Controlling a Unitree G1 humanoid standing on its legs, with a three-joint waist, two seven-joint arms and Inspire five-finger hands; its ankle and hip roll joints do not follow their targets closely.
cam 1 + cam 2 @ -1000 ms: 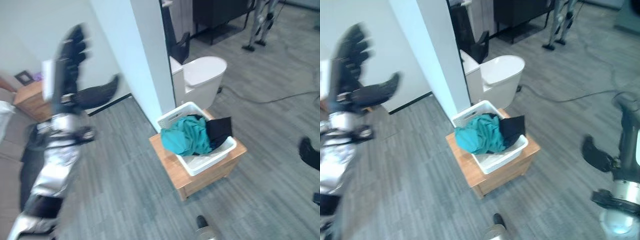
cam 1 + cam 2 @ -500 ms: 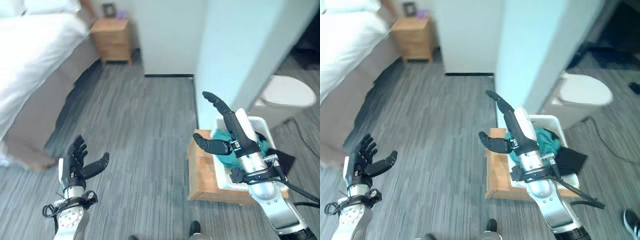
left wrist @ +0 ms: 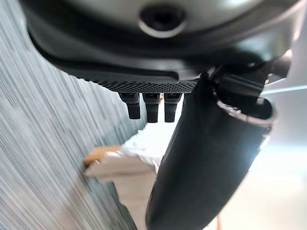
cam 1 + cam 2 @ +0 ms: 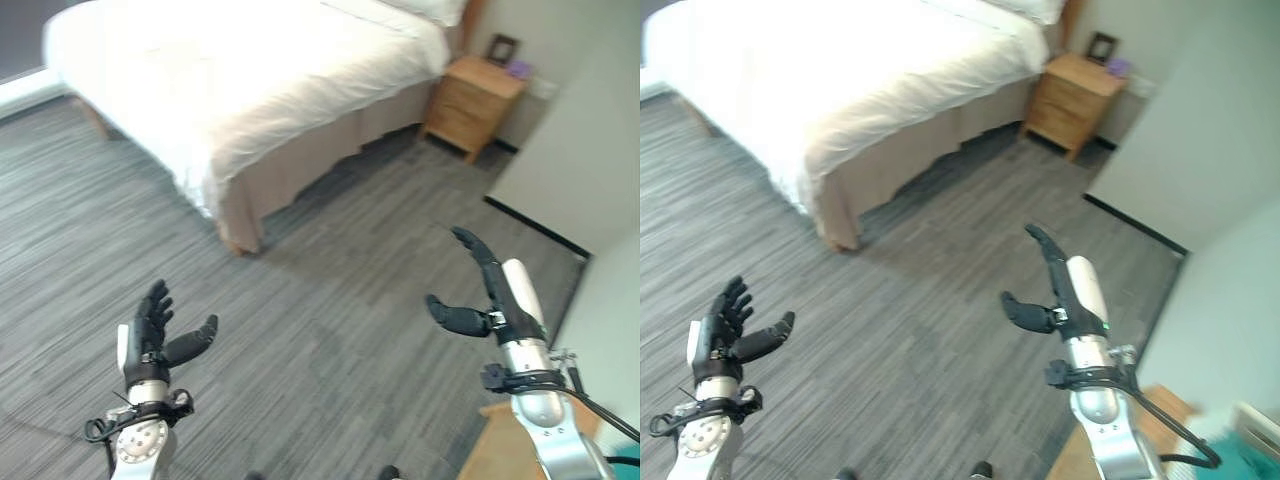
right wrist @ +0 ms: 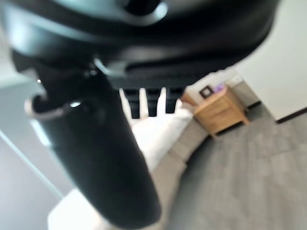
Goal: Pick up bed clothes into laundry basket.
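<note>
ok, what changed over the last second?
Mostly the camera: the view swung away from the laundry basket on its wooden stand, round to the bed and nightstand. The stand's corner is now at the lower right edge. Nothing was grasped or released. The left hand and right hand stay open and empty, raised over the grey floor.

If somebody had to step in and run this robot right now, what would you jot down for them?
Left hand: open, holding nothing, raised over the grey floor.
Right hand: open, holding nothing, also raised.
The bed lies ahead with white bedding; no loose clothes can be made out on it from here. A wooden nightstand stands beside it.
A teal bit shows low at the robot's right, above a wooden edge.
Done: cannot tell from here. Left: go to the bed and look for clothes.
</note>
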